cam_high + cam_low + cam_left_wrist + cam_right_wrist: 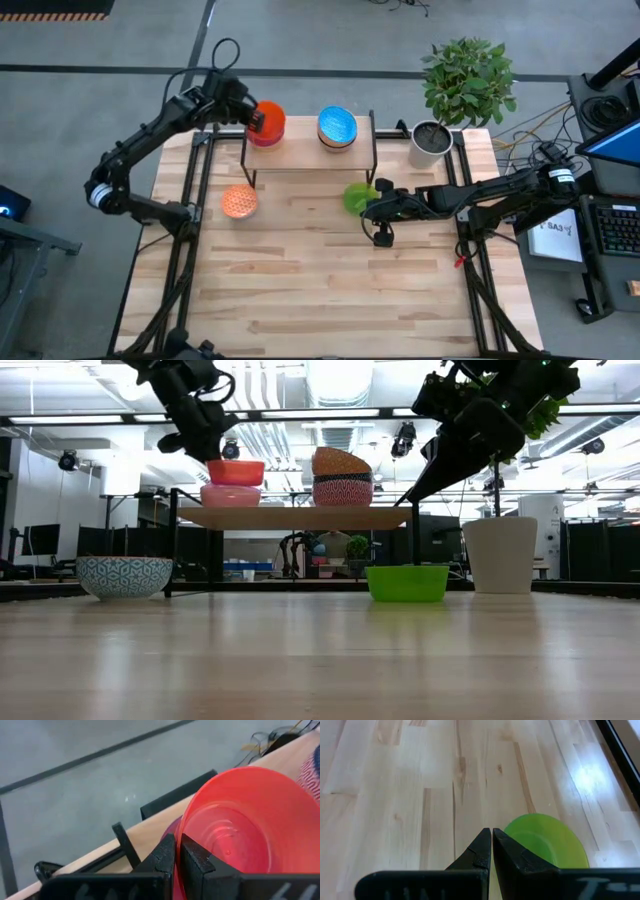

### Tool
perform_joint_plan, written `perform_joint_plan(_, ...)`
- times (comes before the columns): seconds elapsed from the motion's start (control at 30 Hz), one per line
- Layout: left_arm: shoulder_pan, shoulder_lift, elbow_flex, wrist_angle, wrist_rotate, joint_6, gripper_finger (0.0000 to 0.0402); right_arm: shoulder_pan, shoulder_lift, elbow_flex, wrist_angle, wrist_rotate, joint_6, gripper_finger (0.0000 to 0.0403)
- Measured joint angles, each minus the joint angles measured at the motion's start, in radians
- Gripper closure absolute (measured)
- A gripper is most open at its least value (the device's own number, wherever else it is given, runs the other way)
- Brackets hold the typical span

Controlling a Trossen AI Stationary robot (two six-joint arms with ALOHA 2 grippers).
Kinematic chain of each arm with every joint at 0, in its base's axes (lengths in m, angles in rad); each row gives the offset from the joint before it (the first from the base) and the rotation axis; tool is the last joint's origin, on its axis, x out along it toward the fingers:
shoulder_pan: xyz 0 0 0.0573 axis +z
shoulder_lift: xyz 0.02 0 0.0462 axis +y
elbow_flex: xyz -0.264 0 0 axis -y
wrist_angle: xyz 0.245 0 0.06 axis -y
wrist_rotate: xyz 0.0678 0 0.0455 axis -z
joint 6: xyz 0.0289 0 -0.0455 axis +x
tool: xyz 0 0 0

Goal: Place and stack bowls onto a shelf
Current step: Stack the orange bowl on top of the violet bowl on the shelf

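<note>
- The round red plastic bowl [268,117] sits on top of a pink bowl [230,496] at the left end of the low shelf with its pale plank top [305,158] and thin black legs. My left tool [176,851] has its fingers pinched together on the red bowl's rim, wall between them, which I read as nesting it squarely before letting go.
- On the shelf's right end stands a second stack, a blue bowl uppermost from above [337,125]; from the side it shows an orange speckled bowl [341,462] over patterned ones. Building two piles leaves the narrow plank room for all the bowls.
- The shallow bright green plastic bowl [358,197] rests upright on the wooden counter [330,290] just in front of the shelf's right leg. My right tool [491,842] hangs just beside its rim with fingers pressed together and nothing between them, so I judge it is parked near its next pick; it must open first.
- A blue-and-white patterned bowl with an orange inside [238,202] waits on the counter by the shelf's left leg, within the left arm's reach.
- A grey pot with a leafy plant [431,142] stands beyond the shelf's right end, clear of the work.
</note>
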Motion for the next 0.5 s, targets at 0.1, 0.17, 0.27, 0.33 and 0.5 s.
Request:
perform_joint_plan(0.1,0.000,0.013,0.011,-0.031,-0.006,0.000,0.0401,0.000,0.000,0.000,-0.001,0.000,0.000,0.0394)
perform_joint_plan(0.17,0.000,0.013,0.011,-0.034,-0.022,-0.001,0.0397,0.000,0.000,0.000,-0.001,0.000,0.000,0.0394)
perform_joint_plan(0.27,0.000,0.011,0.007,-0.054,-0.074,-0.013,0.0385,0.000,0.000,0.000,-0.001,0.000,0.000,0.0394)
perform_joint_plan(0.33,0.000,0.010,0.007,-0.057,-0.092,-0.014,0.0376,0.000,0.000,0.000,-0.001,0.000,0.000,0.0394)
perform_joint_plan(0.5,-0.002,0.007,0.007,-0.058,-0.097,-0.008,0.0351,0.000,0.000,0.000,-0.001,0.000,0.000,0.0394)
